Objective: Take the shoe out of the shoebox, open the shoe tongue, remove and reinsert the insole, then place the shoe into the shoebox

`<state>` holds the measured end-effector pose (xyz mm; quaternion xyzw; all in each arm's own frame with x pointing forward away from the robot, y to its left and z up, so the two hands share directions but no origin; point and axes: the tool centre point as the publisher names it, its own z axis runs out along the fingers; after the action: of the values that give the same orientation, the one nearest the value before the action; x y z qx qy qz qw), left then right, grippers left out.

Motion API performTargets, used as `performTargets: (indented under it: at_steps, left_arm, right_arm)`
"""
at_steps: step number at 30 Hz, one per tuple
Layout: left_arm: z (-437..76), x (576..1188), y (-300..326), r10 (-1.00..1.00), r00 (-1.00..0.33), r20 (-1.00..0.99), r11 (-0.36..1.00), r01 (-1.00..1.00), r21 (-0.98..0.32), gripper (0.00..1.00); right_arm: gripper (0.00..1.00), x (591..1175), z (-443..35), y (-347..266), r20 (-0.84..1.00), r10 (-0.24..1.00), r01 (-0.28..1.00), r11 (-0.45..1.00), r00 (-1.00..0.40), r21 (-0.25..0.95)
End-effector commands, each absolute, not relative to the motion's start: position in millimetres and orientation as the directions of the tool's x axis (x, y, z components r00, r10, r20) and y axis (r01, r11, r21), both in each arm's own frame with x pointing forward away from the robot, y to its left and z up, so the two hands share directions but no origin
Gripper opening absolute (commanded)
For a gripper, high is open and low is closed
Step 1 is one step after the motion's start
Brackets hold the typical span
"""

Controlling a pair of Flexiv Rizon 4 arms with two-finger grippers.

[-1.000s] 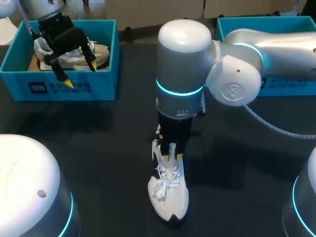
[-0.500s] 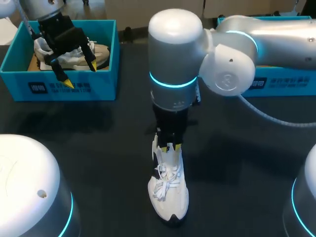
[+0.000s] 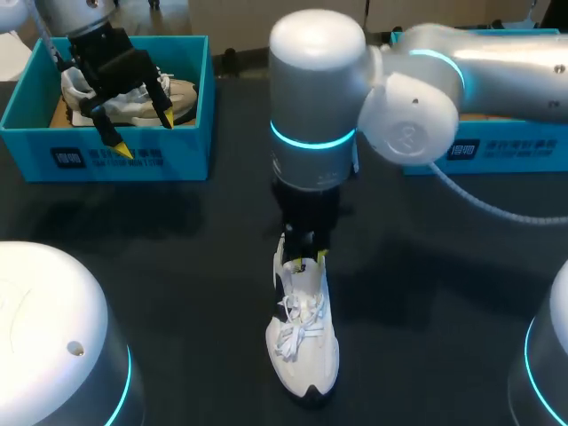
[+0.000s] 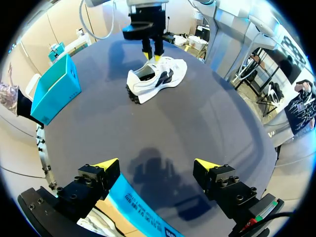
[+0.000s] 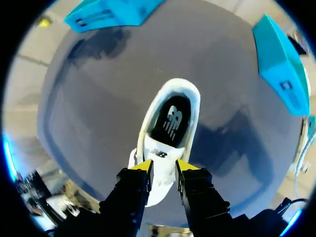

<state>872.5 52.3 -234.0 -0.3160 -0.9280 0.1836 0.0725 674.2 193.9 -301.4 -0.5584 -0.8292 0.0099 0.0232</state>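
Right claw (image 5: 164, 167) narrow, at tongue (image 5: 159, 154) of shoe (image 3: 303, 342) | left claw (image 4: 155, 164) wide, well apart from shoe | shoe out on table (image 3: 177, 266); insole (image 5: 170, 121) removal, reinsertion, boxing left.

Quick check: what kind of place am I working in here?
Probably a robot test bench: a dark table, two blue shoeboxes and a white sneaker at my right gripper.

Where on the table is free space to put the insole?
Bare table lies between the left shoebox and the white shoe, and more right of the shoe, before the right shoebox. It is crowded at the shoe's opening, at the right gripper, and in the left shoebox under the left gripper.
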Motion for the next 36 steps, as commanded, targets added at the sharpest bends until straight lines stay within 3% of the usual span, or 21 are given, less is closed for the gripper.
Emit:
performTargets:
  at_steps: [1, 8, 9, 10, 11, 14, 24, 29, 36]
  left_arm:
    - [-233, 872, 53, 0.613, -0.790, 0.019, 0.734, 0.560, -0.385, 1.00]
    - [-233, 872, 53, 0.613, -0.790, 0.019, 0.734, 0.560, -0.385, 1.00]
    - [-233, 872, 53, 0.613, -0.790, 0.019, 0.734, 0.560, -0.385, 1.00]
    - [-233, 872, 53, 0.613, -0.790, 0.019, 0.734, 0.560, -0.385, 1.00]
    - [-233, 872, 53, 0.613, -0.790, 0.019, 0.734, 0.560, -0.385, 1.00]
    - [-233, 872, 53, 0.613, -0.790, 0.019, 0.734, 0.560, -0.385, 1.00]
    - [-233, 872, 53, 0.613, -0.790, 0.019, 0.734, 0.560, -0.385, 1.00]
    - [-233, 872, 53, 0.613, -0.790, 0.019, 0.734, 0.560, -0.385, 1.00]
    - [-233, 872, 53, 0.613, -0.790, 0.019, 0.734, 0.560, -0.385, 1.00]
  right_arm:
    - [0.32, 680, -271, 188, 0.046, 0.847, 0.846, 0.532, -0.530, -0.038]
    - [0.49, 686, -257, 179, 0.123, 0.648, 0.653, 0.757, -0.752, 0.006]
    - [0.66, 686, -255, 178, 0.119, 0.638, 0.643, 0.766, -0.761, 0.007]
    - [0.98, 685, -253, 177, 0.130, 0.592, 0.599, 0.801, -0.795, 0.017]
    - [1.00, 682, -250, 176, 0.152, 0.526, 0.537, 0.843, -0.836, 0.033]
    - [1.00, 670, -245, 175, 0.252, 0.206, 0.240, 0.964, -0.945, 0.112]
    - [1.00, 670, -245, 175, 0.252, 0.206, 0.240, 0.964, -0.945, 0.112]
    - [1.00, 690, -249, 189, 0.211, 0.176, 0.175, 0.984, -0.962, -0.023]
    - [1.00, 709, -252, 197, 0.117, 0.180, 0.175, 0.983, -0.977, -0.050]
